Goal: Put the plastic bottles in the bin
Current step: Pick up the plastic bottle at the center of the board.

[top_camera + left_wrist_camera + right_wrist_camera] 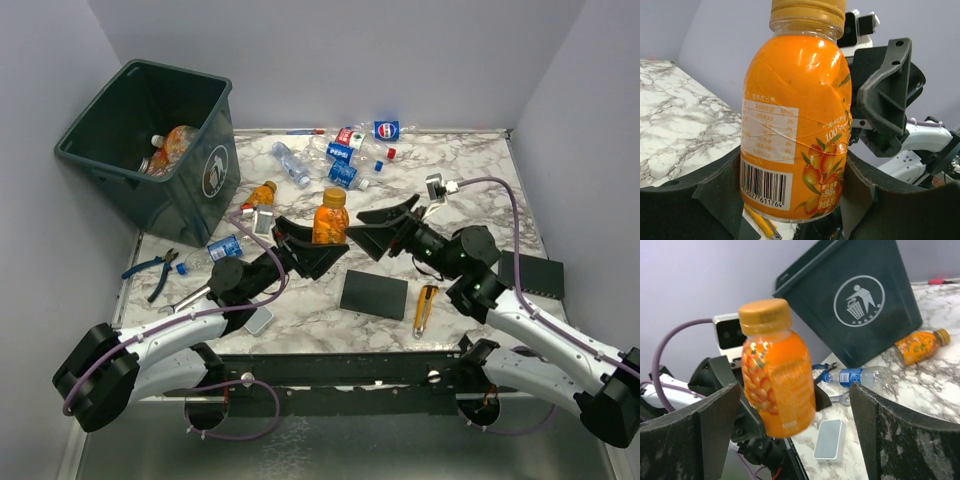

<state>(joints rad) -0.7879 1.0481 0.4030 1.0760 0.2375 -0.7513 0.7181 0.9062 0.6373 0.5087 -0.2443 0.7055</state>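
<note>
Left gripper (318,250) pinches the orange bottle (331,220) by its base, upright above the table (460,160), likely for carrying to the bin (190,185) at far left; right gripper (386,228) gapes open beside it.

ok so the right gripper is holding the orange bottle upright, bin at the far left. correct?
Not quite. The left gripper is the one holding the orange bottle upright. The left wrist view shows the bottle clamped between its fingers. The right gripper is open and empty. The bin is at the far left, as you said.
</note>
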